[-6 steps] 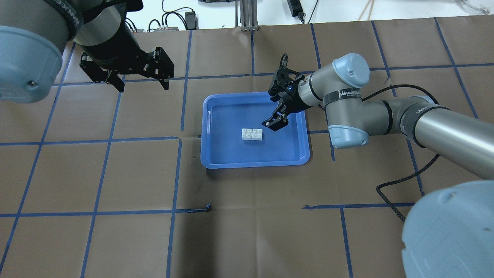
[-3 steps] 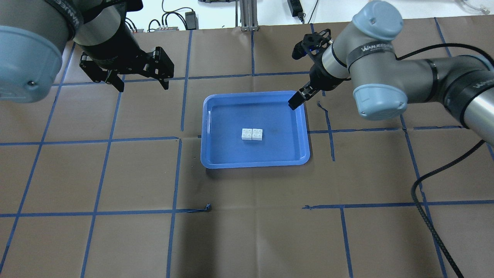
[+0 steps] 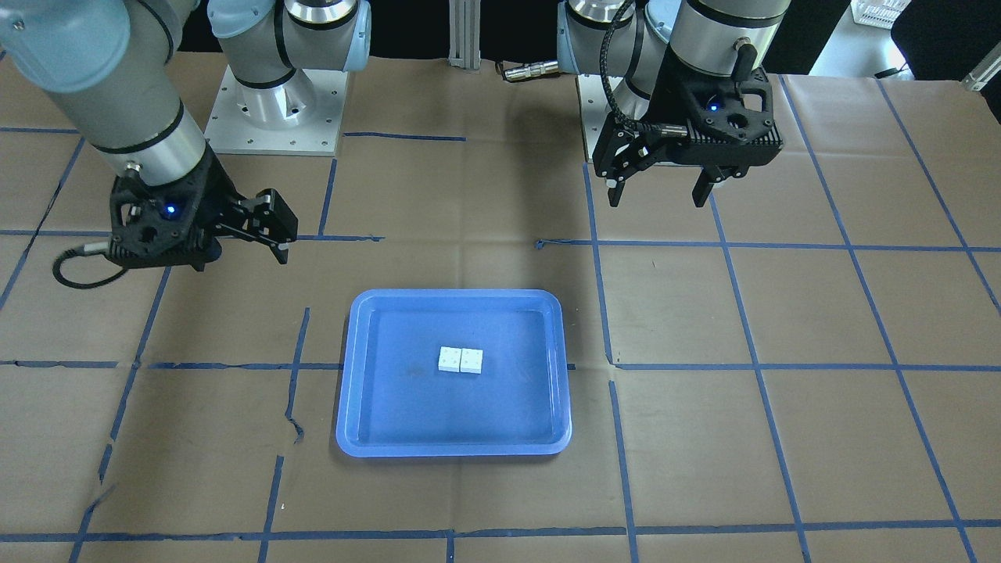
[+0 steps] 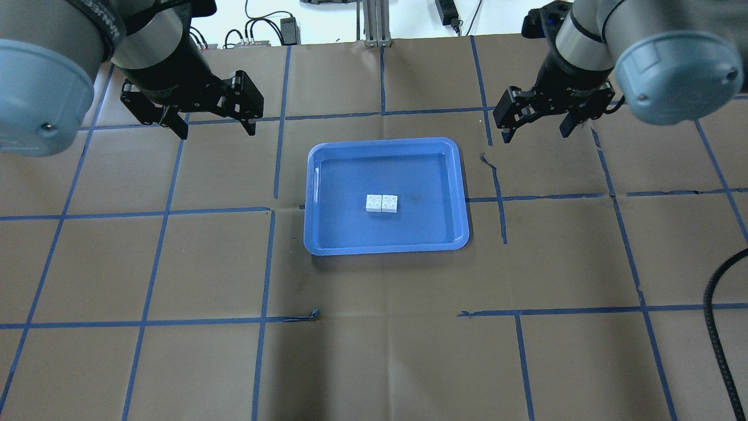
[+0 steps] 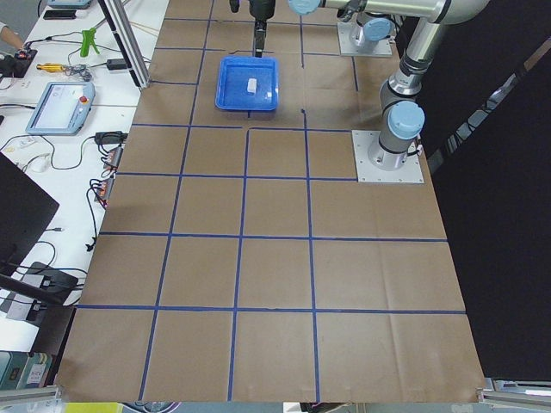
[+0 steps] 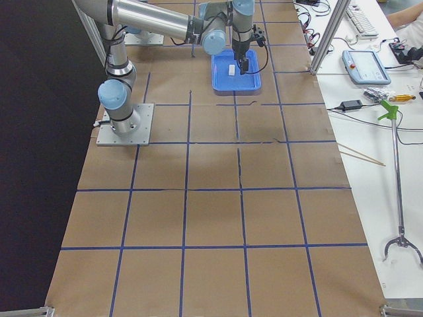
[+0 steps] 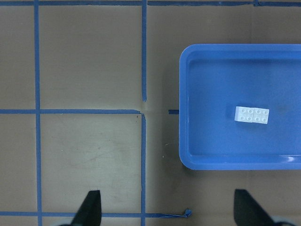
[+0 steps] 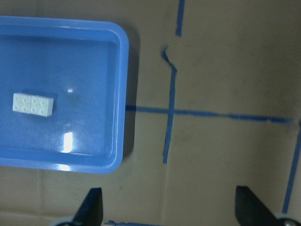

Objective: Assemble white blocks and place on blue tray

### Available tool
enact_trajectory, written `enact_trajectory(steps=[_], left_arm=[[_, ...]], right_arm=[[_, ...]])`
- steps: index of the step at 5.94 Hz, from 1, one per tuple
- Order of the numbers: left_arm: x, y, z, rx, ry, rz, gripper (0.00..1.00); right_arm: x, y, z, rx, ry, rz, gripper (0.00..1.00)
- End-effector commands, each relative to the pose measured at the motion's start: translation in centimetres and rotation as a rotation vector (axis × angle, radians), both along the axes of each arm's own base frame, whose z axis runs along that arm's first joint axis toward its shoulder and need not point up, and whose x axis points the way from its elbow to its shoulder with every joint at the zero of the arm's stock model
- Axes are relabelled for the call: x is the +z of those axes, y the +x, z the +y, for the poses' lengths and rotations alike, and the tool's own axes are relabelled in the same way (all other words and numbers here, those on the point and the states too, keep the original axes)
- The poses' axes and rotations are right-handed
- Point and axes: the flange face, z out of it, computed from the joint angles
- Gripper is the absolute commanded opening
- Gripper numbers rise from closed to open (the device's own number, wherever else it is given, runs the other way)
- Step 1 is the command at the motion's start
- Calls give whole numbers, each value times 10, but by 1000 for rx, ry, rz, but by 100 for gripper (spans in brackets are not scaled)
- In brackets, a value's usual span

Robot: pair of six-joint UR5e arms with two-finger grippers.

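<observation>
Above the tabletop (image 4: 374,351), past the far right corner of the blue tray (image 4: 350,175), the right hand (image 4: 536,133) hangs with its fingers apart, holding nothing. The left hand (image 4: 217,131) hovers off the tray's far left corner, fingers likewise spread and empty. Near the tray's middle, well apart from both, the two white blocks (image 4: 381,203) sit joined side by side, studs up.

Two blocks (image 4: 381,203) lie touching mid-tray (image 4: 350,229) on the desk (image 4: 175,263); left claw (image 4: 216,130) at ten o'clock from it, right claw (image 4: 535,134) at two.
</observation>
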Motion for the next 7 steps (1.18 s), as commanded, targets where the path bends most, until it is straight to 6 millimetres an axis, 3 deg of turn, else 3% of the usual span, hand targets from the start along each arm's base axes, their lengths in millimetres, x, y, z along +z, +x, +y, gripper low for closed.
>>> enact_trajectory(steps=[1,2,7], left_arm=[[1,1,0,2,-2,0,99],[1,1,0,2,-2,0,99],[1,0,0,1,-2,0,99]], right_arm=[[58,1,18,-135,69,33,100],[50,1,16,-143,85,29,100],[47,1,15,-143,88,31,100]])
